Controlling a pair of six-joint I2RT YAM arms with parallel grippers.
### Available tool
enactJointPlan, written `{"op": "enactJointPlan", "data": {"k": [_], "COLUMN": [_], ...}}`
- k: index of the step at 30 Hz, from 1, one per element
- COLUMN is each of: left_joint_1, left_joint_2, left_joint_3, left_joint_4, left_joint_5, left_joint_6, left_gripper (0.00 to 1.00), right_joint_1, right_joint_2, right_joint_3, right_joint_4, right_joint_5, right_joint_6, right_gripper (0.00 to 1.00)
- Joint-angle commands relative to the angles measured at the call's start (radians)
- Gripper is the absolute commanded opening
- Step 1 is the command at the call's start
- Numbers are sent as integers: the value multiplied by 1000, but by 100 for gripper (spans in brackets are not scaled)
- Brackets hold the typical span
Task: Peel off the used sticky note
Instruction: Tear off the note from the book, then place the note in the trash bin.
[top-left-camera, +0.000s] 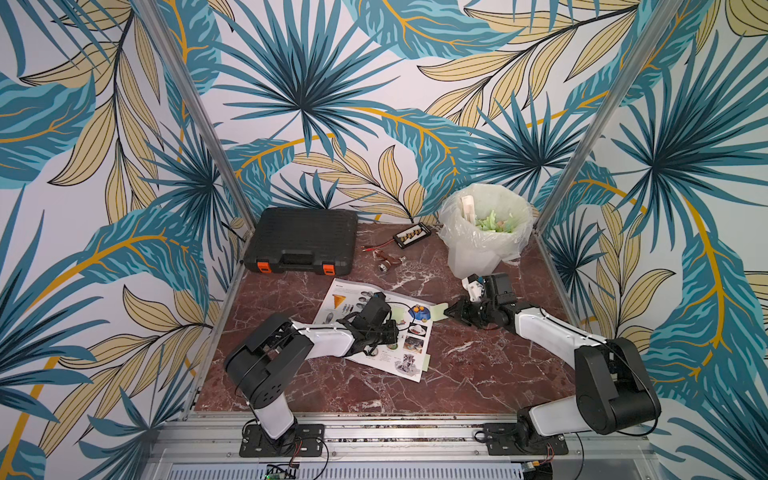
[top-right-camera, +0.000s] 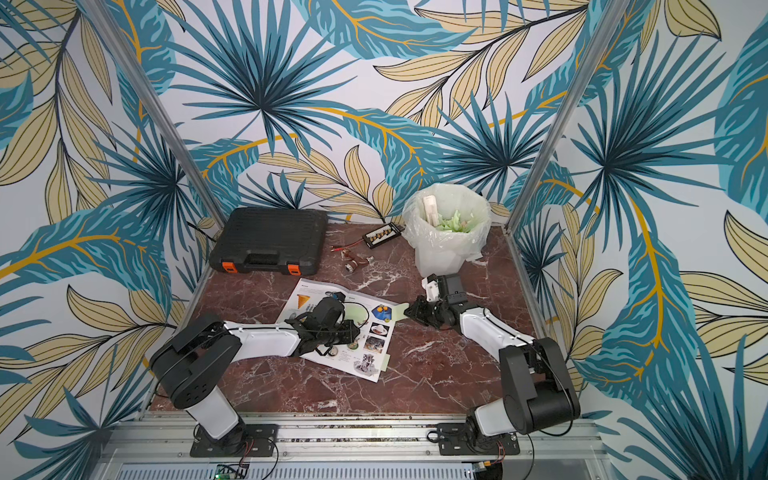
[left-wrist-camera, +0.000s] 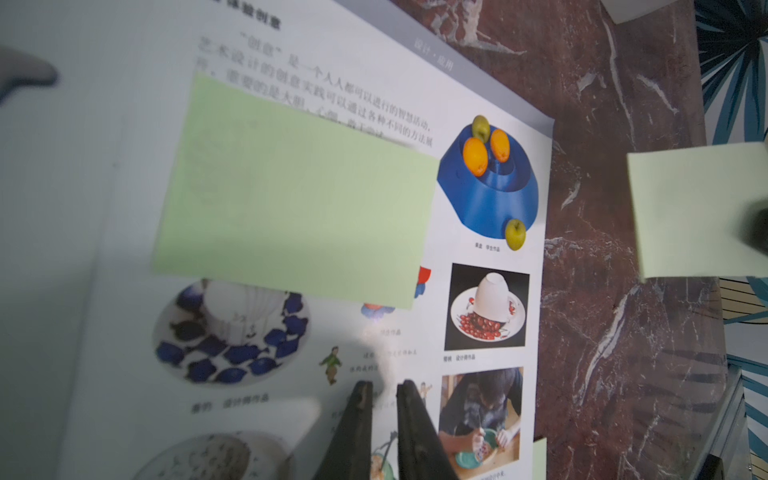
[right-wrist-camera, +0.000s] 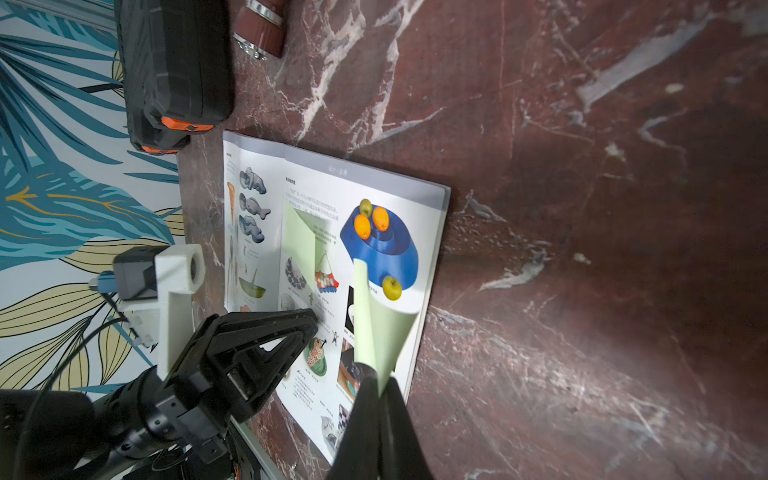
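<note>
Right gripper (right-wrist-camera: 380, 380): clenched on one edge of the green sticky note (right-wrist-camera: 384, 332). The note extends forward from its tips, curled. In the left wrist view it hangs over the table (right-wrist-camera: 582, 208), clear of the book (right-wrist-camera: 428, 216).

Left gripper (left-wrist-camera: 383, 388): jaws narrowly parted with nothing between them, tips down on the open page. A second note (left-wrist-camera: 291, 199) stands bent up off the page just ahead of those tips. Whether the tips press the paper cannot be told.

Curled pale-green sticky note (right-wrist-camera: 384, 332), aloft
</note>
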Motion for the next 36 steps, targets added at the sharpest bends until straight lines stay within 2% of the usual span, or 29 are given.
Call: {"op": "enactJointPlan", "data": {"k": [1,9,14,19,28,31,36], "left_joint_1": [13,11,2,-12,-47,-49,-50], "left_joint_2": [42,23,-30,-71,-86,-91,-126], "left_joint_3": [-45,-59,-79,-104,-97,-77,-34], "left_joint_4": [-161,-141,-142,-131,-108,-121,-180], "left_joint_5": [-64,-62,-91,-106,-107,-104,-102], "left_joint_6": [1,-33,-57,-86,-122,-113,-69], "left_gripper": [19,21,21,22,24,28,36], "right_joint_1": [-2,-3,-13,-63,-164,-189,-215], "right_joint_2": [-76,-193,-169,-65,194,277,401], "right_joint_3": [60,294,500,762,1132,1242,1432], "right_joint_4": [-69,-250,-319,-425,-641,-713,-855], "right_joint_5": [-4,63,102,149,284,311,338], "right_joint_6": [-10,-35,-33,-26,-64,-85,-131], "right_gripper": [6,6,6,7,10,15,29]}}
